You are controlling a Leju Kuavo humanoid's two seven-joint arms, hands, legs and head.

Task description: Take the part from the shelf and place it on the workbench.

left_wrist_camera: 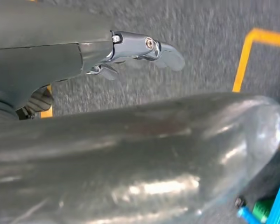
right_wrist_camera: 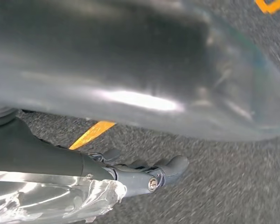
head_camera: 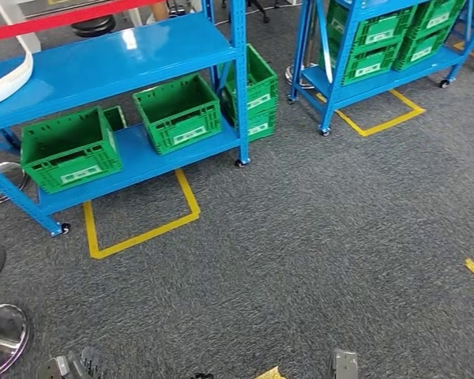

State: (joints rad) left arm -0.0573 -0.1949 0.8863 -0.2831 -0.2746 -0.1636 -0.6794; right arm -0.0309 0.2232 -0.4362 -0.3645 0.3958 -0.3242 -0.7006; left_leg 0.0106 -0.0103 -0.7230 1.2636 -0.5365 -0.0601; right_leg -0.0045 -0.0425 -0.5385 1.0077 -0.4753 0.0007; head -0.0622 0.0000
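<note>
Head view: looks down on grey carpet (head_camera: pixel 318 237) marked with yellow tape outlines (head_camera: pixel 141 229). Blue shelf (head_camera: pixel 121 55) at upper left, with a white curved part (head_camera: pixel 11 79) lying on its upper level near the left edge. Three green crates (head_camera: pixel 176 110) on its lower level, one of them tucked behind the other two, plus a stack of green crates (head_camera: pixel 255 91) on the floor just beside its right post. Second blue shelf (head_camera: pixel 366 83) at upper right, loaded with more green crates. Chrome stool base (head_camera: pixel 2 335) at the lower left edge. Along the bottom edge, a sliver of the left hand (head_camera: pixel 68 367) and of the right hand (head_camera: pixel 344 365), both hanging low, well apart from the shelf and the part.

Left wrist view: left hand (left_wrist_camera: pixel 131 49) with dark fingers (left_wrist_camera: pixel 168 55) stretched out nearly straight over carpet, nothing between them; thick grey thumb (left_wrist_camera: pixel 166 154) blurred across the foreground. Yellow tape beyond the fingers, a blue shelf foot at the corner.

Right wrist view: right hand (right_wrist_camera: pixel 138 175) likewise extended, fingers (right_wrist_camera: pixel 173 165) straight and empty above carpet, blurred grey thumb (right_wrist_camera: pixel 131 70) alongside. Yellow tape strip behind the fingers.
</note>
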